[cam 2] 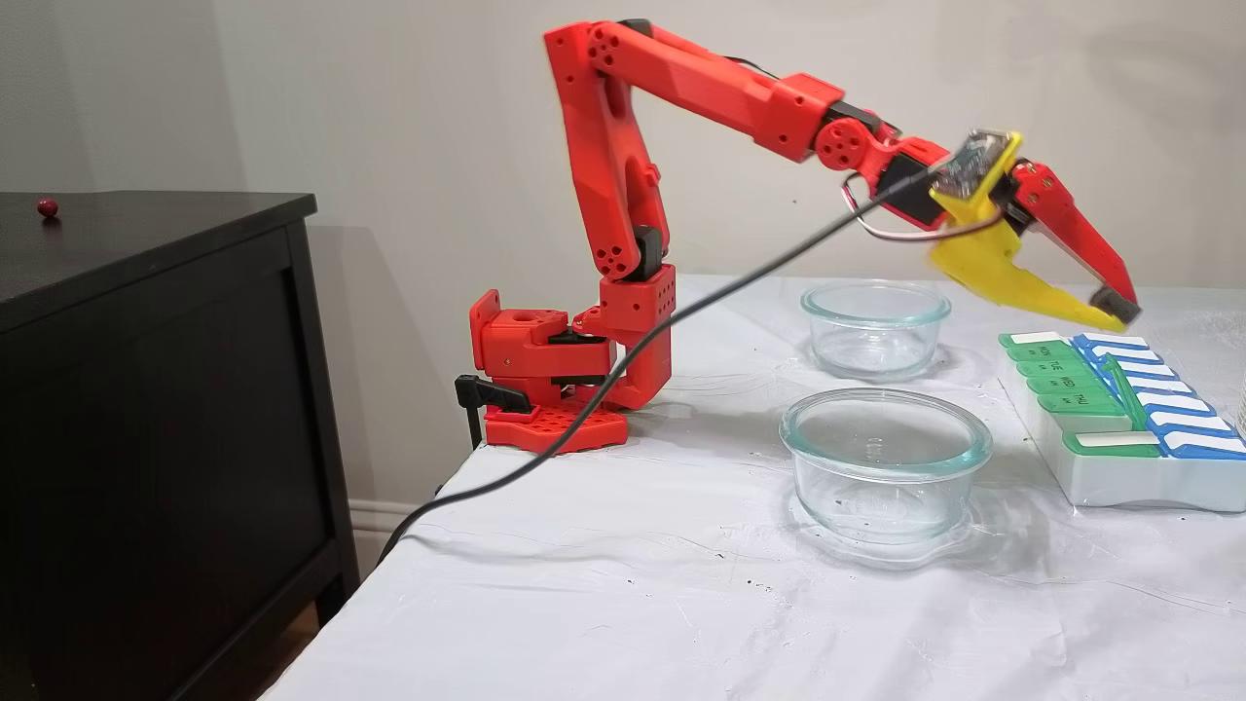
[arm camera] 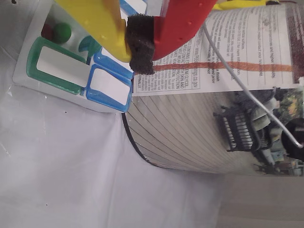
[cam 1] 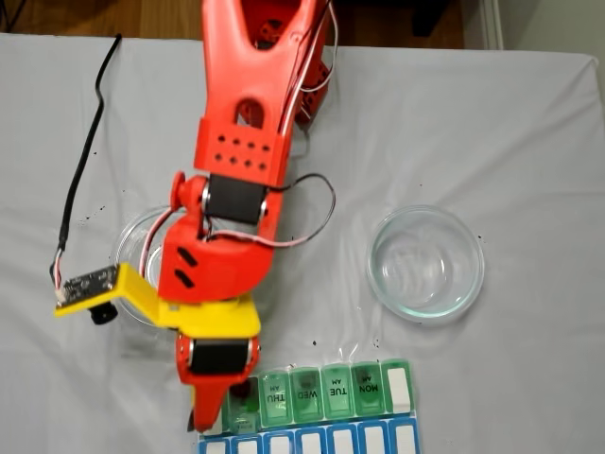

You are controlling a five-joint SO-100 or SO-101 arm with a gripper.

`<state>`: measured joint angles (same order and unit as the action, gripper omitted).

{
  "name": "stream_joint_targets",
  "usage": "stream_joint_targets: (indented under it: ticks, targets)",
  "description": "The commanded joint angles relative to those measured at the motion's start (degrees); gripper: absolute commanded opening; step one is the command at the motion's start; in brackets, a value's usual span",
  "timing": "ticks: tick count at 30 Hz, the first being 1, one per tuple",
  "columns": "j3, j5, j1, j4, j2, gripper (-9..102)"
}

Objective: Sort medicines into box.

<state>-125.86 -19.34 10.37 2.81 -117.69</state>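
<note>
The box (cam 1: 337, 393) lies at the table's near edge in a fixed view, with green day lids over a blue-lidded row. My gripper (cam 1: 208, 416) hovers over the box's left end, its yellow and red fingers closed together. In the wrist view the black foam pads (arm camera: 140, 47) meet with nothing visible between them. Beside them, an open compartment of the box (arm camera: 57, 67) holds one dark red medicine (arm camera: 46, 30) and one green medicine (arm camera: 62, 32). From the side, my gripper (cam 2: 1113, 313) hangs shut a little above the box (cam 2: 1119, 482).
Two round clear glass dishes stand on the white cloth: one (cam 1: 426, 263) to the right, one (cam 1: 137, 248) partly under the arm. A black cable (cam 1: 83, 161) trails at the left. A printed curved object (arm camera: 213, 95) sits by the box. A dark red ball (cam 2: 47, 206) rests on the black cabinet.
</note>
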Motion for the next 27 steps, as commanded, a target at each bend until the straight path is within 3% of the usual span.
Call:
stream_joint_targets:
  ticks: [1,19,27]
  targets:
    - [7.21,1.85,-0.88,-3.25,1.32,0]
    - [8.09,4.04,-4.13,-3.52,5.89,0]
    - [9.58,5.63,-3.78,10.46,5.01,0]
